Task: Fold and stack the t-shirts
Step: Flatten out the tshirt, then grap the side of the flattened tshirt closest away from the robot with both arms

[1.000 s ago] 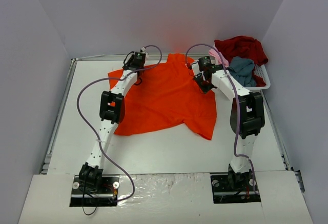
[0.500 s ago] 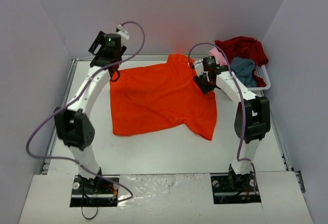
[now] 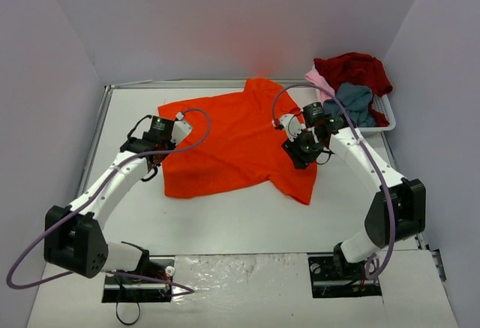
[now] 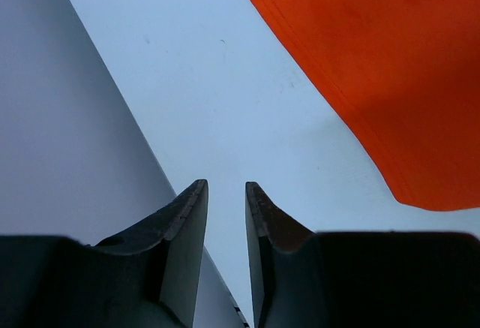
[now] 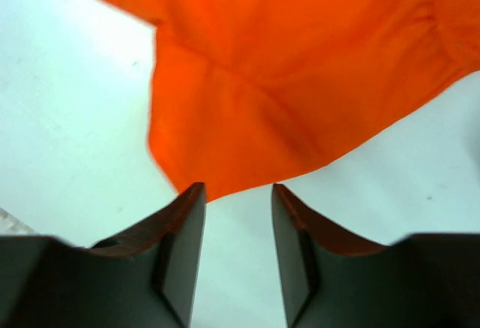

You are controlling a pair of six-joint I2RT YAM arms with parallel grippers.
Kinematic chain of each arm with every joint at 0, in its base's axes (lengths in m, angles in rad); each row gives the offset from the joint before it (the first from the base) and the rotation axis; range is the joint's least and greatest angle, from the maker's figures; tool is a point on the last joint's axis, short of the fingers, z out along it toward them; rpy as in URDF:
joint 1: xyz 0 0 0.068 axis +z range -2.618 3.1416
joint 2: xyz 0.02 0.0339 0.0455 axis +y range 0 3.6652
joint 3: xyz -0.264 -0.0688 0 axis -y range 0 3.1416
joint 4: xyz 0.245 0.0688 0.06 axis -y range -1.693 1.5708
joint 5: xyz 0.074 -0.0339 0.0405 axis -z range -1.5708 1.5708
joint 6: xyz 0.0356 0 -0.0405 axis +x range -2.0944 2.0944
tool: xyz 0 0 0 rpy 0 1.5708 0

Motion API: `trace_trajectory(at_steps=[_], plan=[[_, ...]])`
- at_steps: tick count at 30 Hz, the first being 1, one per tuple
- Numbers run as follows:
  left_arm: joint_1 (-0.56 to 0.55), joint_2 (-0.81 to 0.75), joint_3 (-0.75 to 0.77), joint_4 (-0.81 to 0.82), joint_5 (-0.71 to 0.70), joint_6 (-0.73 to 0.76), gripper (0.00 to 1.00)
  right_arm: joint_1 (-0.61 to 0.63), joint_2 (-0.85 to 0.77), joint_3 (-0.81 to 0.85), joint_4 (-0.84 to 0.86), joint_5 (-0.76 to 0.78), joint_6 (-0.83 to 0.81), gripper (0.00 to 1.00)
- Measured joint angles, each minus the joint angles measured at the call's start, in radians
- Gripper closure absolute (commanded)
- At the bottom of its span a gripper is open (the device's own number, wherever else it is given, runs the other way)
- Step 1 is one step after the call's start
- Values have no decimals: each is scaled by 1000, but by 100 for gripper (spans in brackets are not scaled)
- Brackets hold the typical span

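On the worktop (image 3: 225, 215) the orange-red t-shirt (image 3: 232, 144) lies spread flat at the middle, not yet folded, the other t-shirts (image 3: 354, 80) heaped in the basket (image 3: 387, 112) far right; both arms have let go and drawn nearer, so spreading looks finished and a first fold comes next; the left arm (image 3: 112, 182) is held up near the shirt's left edge, the right arm (image 3: 360, 159) bends over its right side; left gripper (image 4: 225, 187) barely parted, empty, above bare worktop; right gripper (image 5: 238, 189) parted wider, empty, just short of a cloth corner.
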State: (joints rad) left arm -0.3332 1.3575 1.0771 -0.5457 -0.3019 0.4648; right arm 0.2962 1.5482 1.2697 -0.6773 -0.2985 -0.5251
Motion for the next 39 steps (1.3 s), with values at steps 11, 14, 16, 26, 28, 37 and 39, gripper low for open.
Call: trace_trajectory(at_steps=[11, 14, 16, 26, 28, 37, 39], plan=[[21, -128, -74, -14, 37, -66, 74, 61, -87, -175, -82, 63, -73, 48], [53, -128, -87, -20, 45, -77, 74, 75, -87, -206, -93, 83, -91, 48], [79, -129, -87, -20, 54, -82, 74, 80, -87, -212, -95, 89, -102, 48], [134, -166, -93, -22, 97, -95, 74, 121, -17, -212, -77, 90, -113, 50], [139, -181, -95, -23, 103, -98, 74, 134, 21, -211, -70, 89, -113, 50], [153, -204, -107, -26, 134, -103, 74, 169, 123, -176, -42, 84, -110, 51], [153, -204, -107, -26, 142, -103, 73, 174, 132, -167, -32, 84, -106, 53]])
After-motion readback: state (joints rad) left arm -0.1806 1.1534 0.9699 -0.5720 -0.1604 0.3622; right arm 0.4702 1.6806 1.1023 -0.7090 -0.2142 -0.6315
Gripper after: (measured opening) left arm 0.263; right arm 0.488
